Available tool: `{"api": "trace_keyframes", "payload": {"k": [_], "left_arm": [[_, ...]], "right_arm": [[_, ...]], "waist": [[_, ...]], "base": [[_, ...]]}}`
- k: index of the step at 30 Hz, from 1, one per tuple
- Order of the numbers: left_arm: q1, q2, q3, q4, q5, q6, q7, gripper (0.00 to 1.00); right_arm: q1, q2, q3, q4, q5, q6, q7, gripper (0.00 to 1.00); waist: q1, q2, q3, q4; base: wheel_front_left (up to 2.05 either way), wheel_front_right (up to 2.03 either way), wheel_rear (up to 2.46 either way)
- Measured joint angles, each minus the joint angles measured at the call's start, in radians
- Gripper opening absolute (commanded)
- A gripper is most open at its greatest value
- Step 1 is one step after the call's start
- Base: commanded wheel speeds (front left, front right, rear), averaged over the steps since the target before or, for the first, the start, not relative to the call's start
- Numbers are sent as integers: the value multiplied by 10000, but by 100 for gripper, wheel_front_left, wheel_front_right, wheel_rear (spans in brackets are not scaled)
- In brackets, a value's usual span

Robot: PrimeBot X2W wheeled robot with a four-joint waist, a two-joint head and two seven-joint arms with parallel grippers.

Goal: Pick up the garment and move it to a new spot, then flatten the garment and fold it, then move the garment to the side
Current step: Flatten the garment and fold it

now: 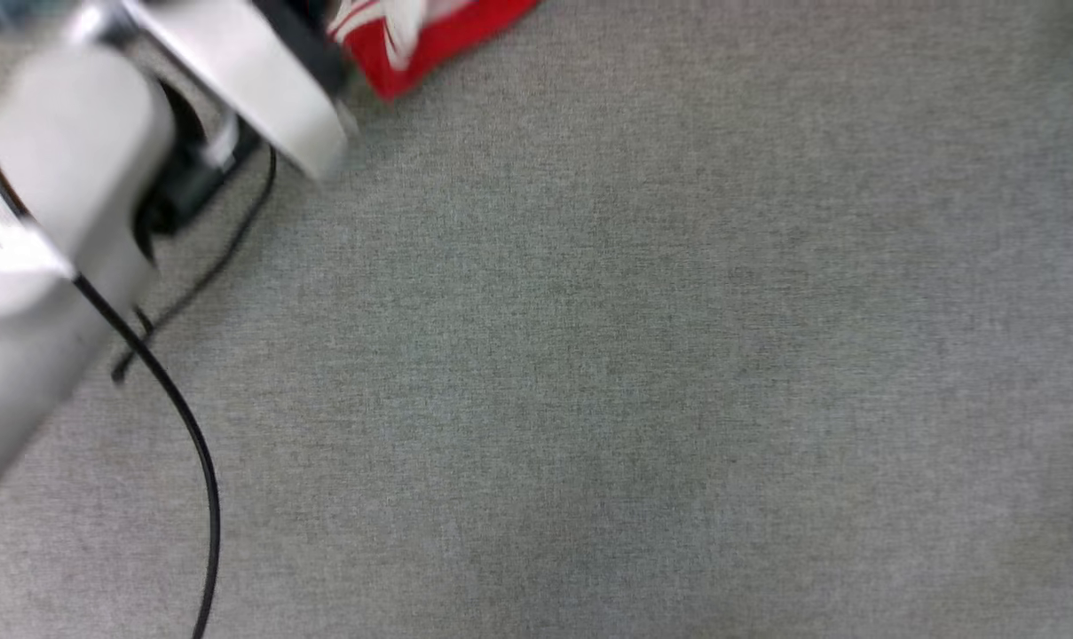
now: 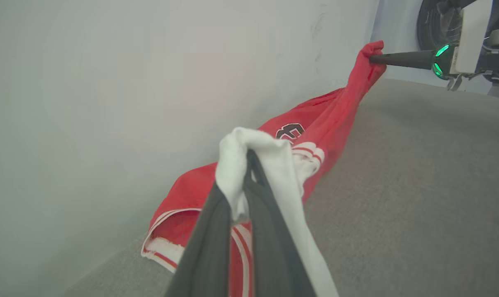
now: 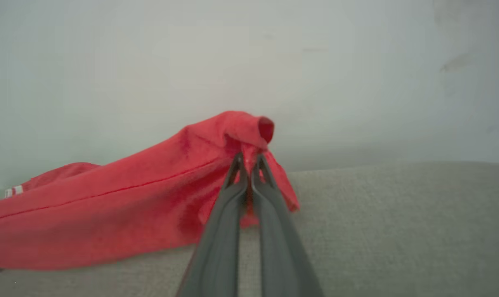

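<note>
The garment (image 2: pixel 336 111), a red jersey T-shirt, hangs stretched between the two hands, sagging in the middle so that its lower folds rest on the grey carpet (image 2: pixel 418 185) close to the pale wall (image 2: pixel 109 82). At its near end the left hand (image 2: pixel 249 159) is closed on a bunched white sleeve (image 2: pixel 232 165), the cloth wrapped over the dark fingertips and trailing down beside them. Below that, an opening edged with white-and-red striped trim (image 2: pixel 162 249) lies on the carpet. Part of a black, white-outlined character (image 2: pixel 289 131) shows on the red chest cloth. At the far end the right hand (image 3: pixel 249 159) is clamped on a pinch of red fabric, lifting it into a small peak above the carpet; a green light (image 2: pixel 439 57) glows at that hand's base. In the head view a red-and-white corner of the jersey sits at the far edge, just right of the pale left arm (image 1: pixel 261 80), and a black cable (image 1: pixel 181 417) curves along the left side.
</note>
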Motion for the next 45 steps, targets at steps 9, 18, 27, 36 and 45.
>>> {"api": "trace_keyframes", "payload": {"k": [9,18,27,36,45], "left_arm": [[2610,-522,821,-619,974,0,0,0],[3939,-591,608,-899,1588,0,-2,0],[5079,-546,550,-1085,1522,2,-2,0],[6492,-326,552,-899,1133,4,-2,0],[7895,90,731,-1172,1166,4,-2,0]], "right_arm": [[1977,-431,188,-1164,656,-2,-251,0],[3522,-742,226,-2104,798,-2,-318,0],[4654,-924,362,-2642,913,-2,-322,0],[5683,-1212,587,-3005,1035,-2,-324,0],[6650,-1605,1047,-3361,1321,0,-326,0]], "waist": [[-1,0,-548,3],[-1,0,-1157,27],[-1,0,-1906,15],[-2,0,-2705,-43],[-1,0,-3547,-84]], "base": [[0,0,0],[0,0,0],[0,0,0],[0,0,0],[0,0,0]]}}
